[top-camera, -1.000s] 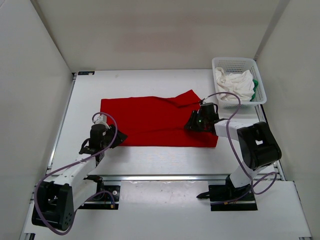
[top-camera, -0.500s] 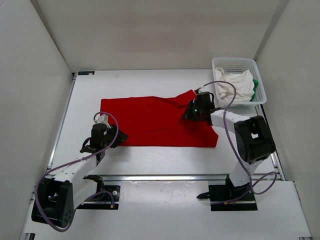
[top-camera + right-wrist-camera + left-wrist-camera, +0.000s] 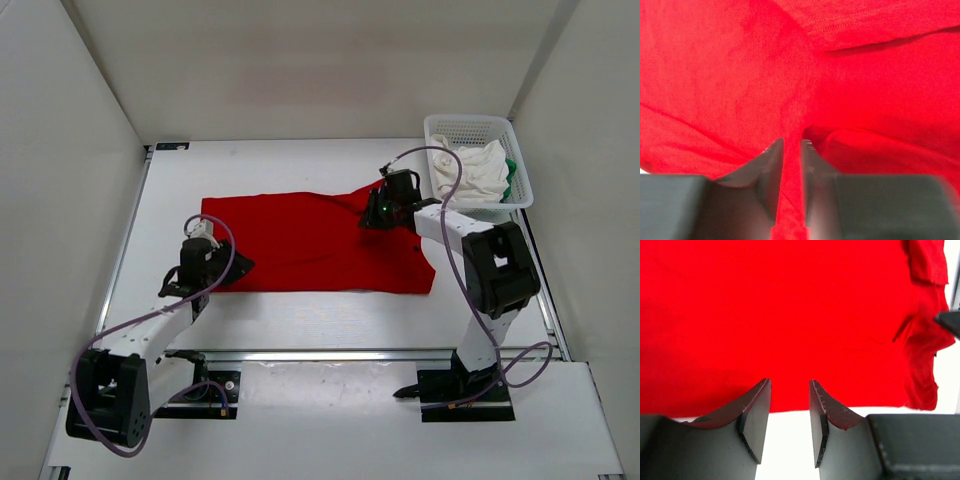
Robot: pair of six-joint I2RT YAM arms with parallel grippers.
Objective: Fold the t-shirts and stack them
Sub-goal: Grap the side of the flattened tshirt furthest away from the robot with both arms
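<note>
The bright red t-shirt (image 3: 300, 240) lies spread flat across the middle of the table. It fills the left wrist view (image 3: 790, 315) and the right wrist view (image 3: 740, 75). My left gripper (image 3: 236, 268) (image 3: 790, 382) sits at the shirt's near left edge. It is open, with bare white table between its fingers. My right gripper (image 3: 374, 213) (image 3: 792, 141) is low over the rumpled far right part of the shirt, by the sleeve. Its jaws stand a narrow gap apart, and red cloth shows in that gap. The white t-shirt (image 3: 470, 170) and the green t-shirt (image 3: 511, 178) lie bunched in the basket.
The white mesh basket (image 3: 470, 122) stands at the far right corner. White walls close in the table at the left, back and right. Purple cables loop off both arms.
My right gripper has moved away from me along the shirt's right side, up to the sleeve. The left gripper has shifted only slightly. The shirt's outline is nearly unchanged.
</note>
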